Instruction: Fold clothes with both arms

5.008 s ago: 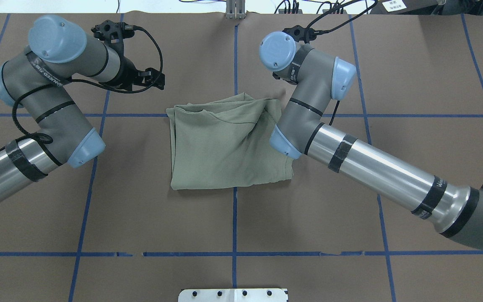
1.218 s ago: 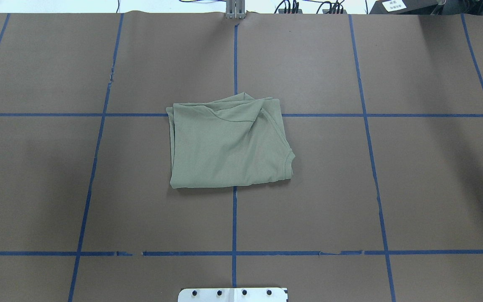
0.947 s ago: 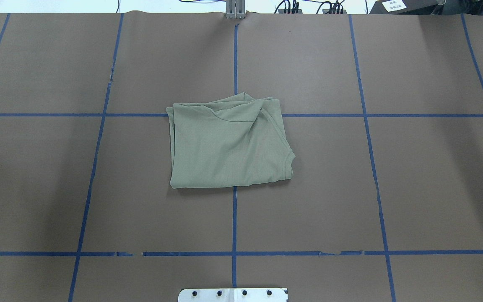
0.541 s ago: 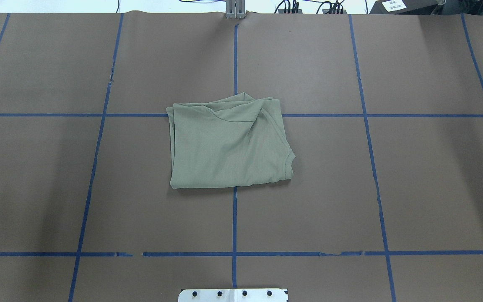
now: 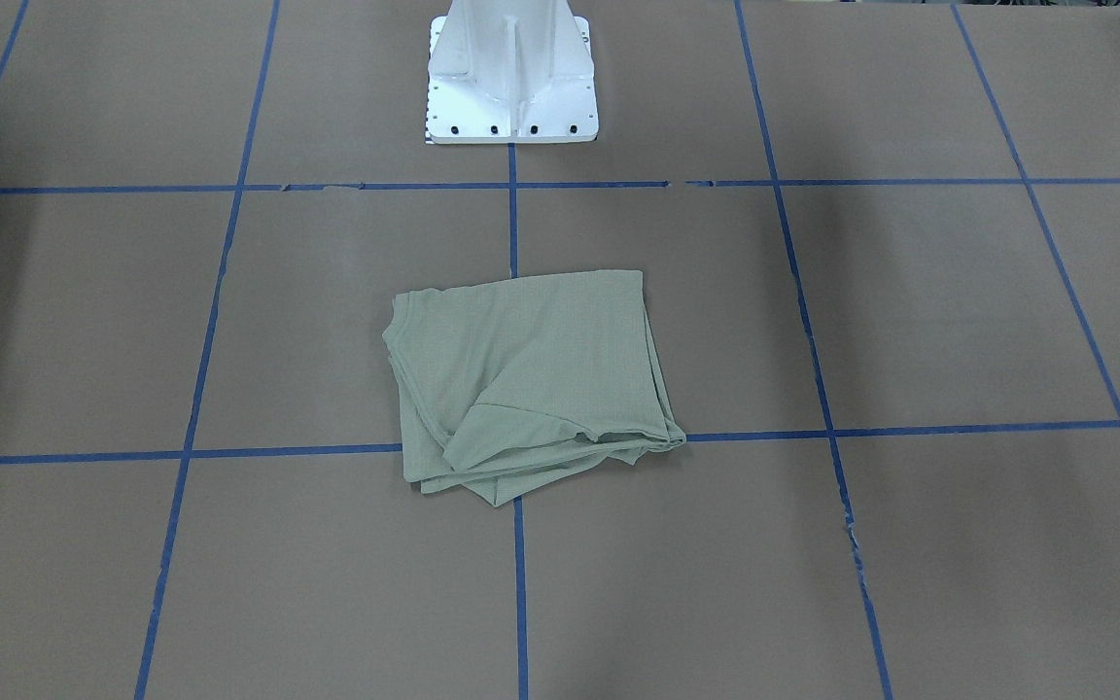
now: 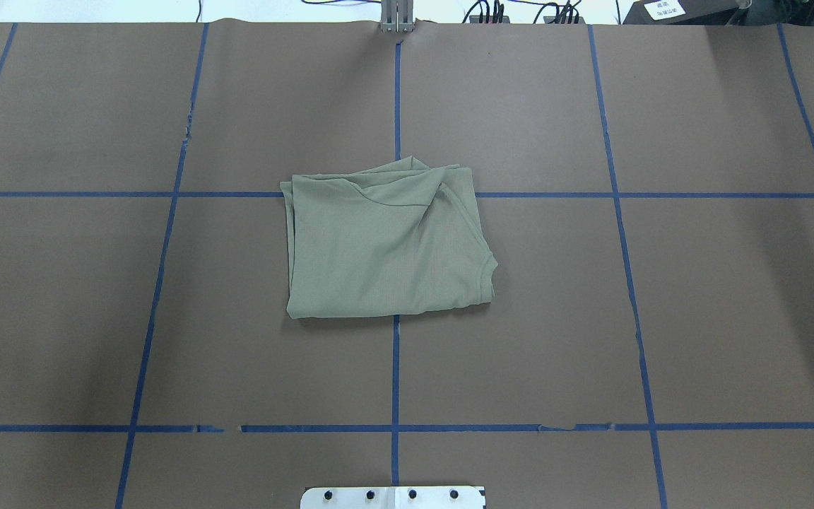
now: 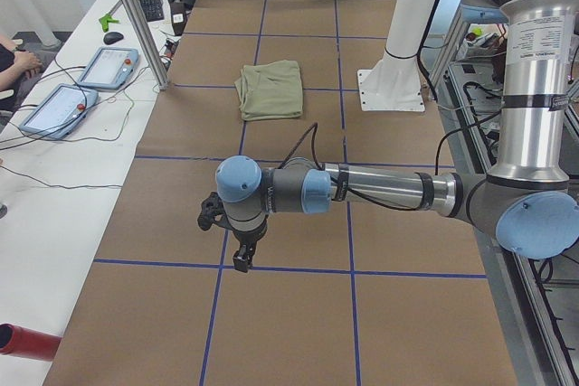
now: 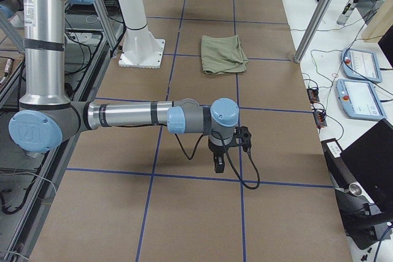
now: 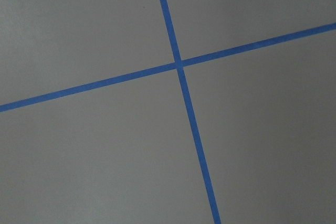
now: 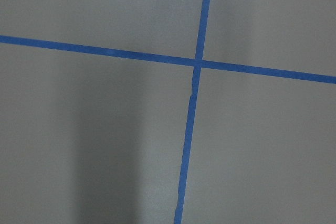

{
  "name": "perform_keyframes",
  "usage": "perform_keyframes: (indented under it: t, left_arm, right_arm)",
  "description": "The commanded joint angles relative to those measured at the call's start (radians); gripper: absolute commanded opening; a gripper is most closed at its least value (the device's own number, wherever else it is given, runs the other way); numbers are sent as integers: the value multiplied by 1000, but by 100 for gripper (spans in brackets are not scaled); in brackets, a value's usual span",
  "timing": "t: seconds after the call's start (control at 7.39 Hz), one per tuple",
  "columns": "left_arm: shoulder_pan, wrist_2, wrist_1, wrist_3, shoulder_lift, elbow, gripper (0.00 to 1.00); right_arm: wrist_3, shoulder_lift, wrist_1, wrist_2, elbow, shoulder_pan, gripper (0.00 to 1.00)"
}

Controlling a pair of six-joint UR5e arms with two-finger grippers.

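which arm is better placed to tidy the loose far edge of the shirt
Right, narrowly: the shirt has its bunched layers on the robot's right. Otherwise the right gripper and left gripper sit parked similarly far away.

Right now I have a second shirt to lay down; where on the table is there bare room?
Bare paper borders the folded shirt on every side: taped squares left and right, and the strip toward the white pedestal. Crowded only farther out sideways, where the left gripper and right gripper hang.
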Motion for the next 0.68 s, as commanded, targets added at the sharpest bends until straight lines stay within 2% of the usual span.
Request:
perform_keyframes:
  t: [0.0,0.54]
  left_arm:
    - [-32,6,7,1,-2,-22,100]
    - [-63,-3,4,-139,18,-30,100]
  right_arm:
    - [0,-2,1,0,1,0,100]
    - [0,-2,1,0,1,0,100]
